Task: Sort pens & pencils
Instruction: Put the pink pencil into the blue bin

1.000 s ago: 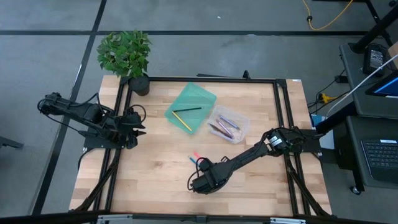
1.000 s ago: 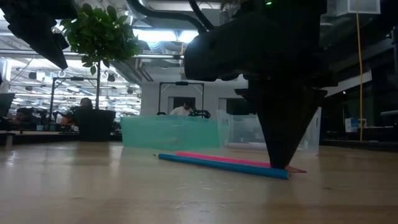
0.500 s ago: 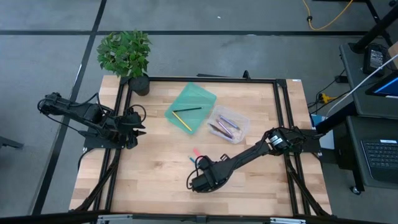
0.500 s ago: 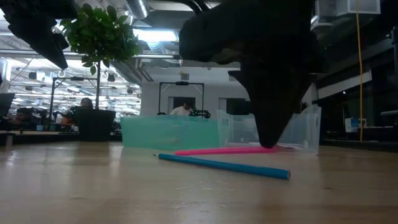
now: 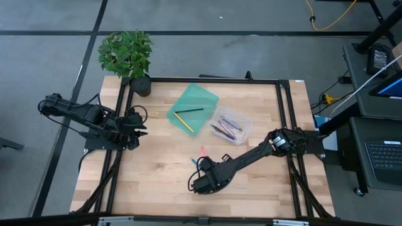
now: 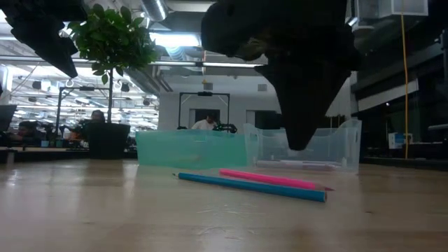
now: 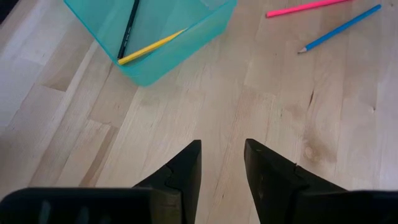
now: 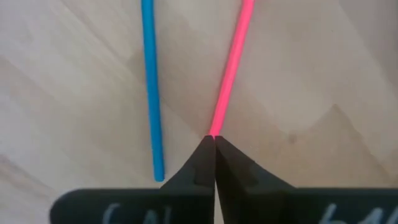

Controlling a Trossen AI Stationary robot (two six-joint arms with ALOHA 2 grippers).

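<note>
A pink stick [image 5: 204, 151] and a blue stick [image 5: 194, 161] lie flat on the table near its middle, side by side in the low view: pink [image 6: 273, 179], blue [image 6: 252, 187]. My right gripper [image 6: 301, 145] is shut and hangs just above the pink stick's pointed end [image 6: 327, 187], with a gap between them. In the right wrist view its tips [image 8: 213, 138] line up with the pink stick [image 8: 233, 68]. A teal bin [image 5: 202, 95] holds a yellow and a black stick. A clear bin [image 5: 246, 123] holds several sticks. My left gripper [image 7: 221, 155] is open at the table's left side.
A potted plant [image 5: 129, 59] stands at the table's far left corner. Dark frame rails [image 5: 120, 125] run along the left, far and right sides. Bare wood [image 5: 151, 176] lies near and left of the two loose sticks. A person [image 6: 205, 123] sits in the room beyond.
My right gripper rose from the table, where its tip had been at the sticks' ends. One end of the pink stick came up with it, then dropped free. The pink stick lies flat again, shifted a little toward the clear bin. The blue stick stayed put.
</note>
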